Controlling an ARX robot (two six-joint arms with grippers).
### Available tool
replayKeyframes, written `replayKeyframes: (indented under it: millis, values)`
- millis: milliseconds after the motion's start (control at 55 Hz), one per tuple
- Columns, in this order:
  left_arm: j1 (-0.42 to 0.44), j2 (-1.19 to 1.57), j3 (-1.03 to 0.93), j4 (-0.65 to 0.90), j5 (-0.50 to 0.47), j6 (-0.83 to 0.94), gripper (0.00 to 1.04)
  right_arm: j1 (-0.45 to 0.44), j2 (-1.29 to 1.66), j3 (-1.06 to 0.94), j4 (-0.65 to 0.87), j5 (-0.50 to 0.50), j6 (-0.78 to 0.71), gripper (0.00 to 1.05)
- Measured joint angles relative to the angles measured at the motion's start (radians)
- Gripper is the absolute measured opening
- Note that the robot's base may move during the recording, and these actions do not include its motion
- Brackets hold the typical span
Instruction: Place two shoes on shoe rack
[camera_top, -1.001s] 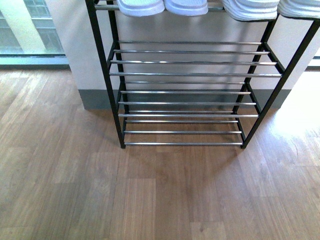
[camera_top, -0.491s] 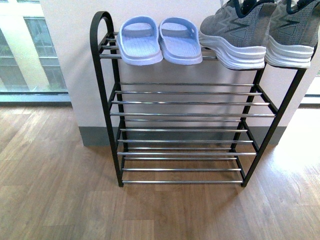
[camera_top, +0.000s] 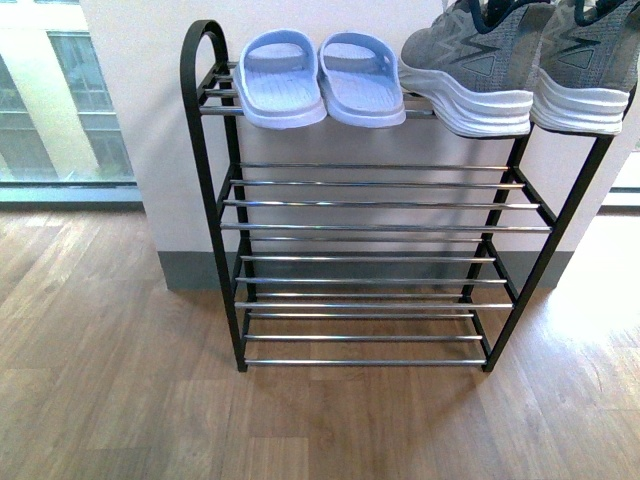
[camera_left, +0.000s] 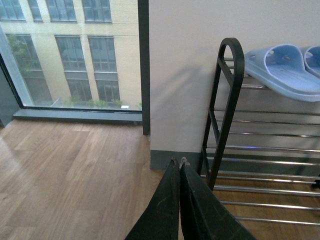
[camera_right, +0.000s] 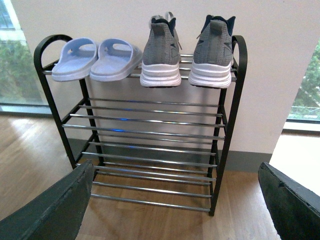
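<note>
Two grey shoes with white soles stand side by side on the right half of the shoe rack's (camera_top: 205, 150) top tier, one (camera_top: 470, 70) left of the other (camera_top: 590, 60). The right wrist view shows both shoes (camera_right: 161, 50) (camera_right: 212, 50) from behind, with the whole rack (camera_right: 235, 100) below them. My right gripper (camera_right: 175, 167) is open and empty, well back from the rack. Also well back from the rack, my left gripper (camera_left: 178, 161) points level, shut with nothing in it. Neither gripper shows in the front view.
A pair of light blue slippers (camera_top: 320, 80) fills the left half of the top tier. The three lower tiers hold nothing. The rack stands against a white wall (camera_top: 140, 120) on a wooden floor (camera_top: 120, 400), with windows (camera_left: 75, 55) to the left.
The front view has tilted up since a second ago, bringing the rack's top tier, slippers and shoes into view. It has hardly shifted in the last half second.
</note>
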Motion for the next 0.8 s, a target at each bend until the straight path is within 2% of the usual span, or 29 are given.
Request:
replayKeyframes:
  millis: [73, 801]
  values:
    - [0.000, -0.022, -0.028, 0.006, 0.000, 0.000, 0.01, 0.000, 0.000, 0.000, 0.000, 0.000, 0.000, 0.95]
    - [0.000, -0.404, -0.031, -0.358, 0.000, 0.000, 0.01, 0.000, 0.000, 0.000, 0.000, 0.000, 0.000, 0.95]
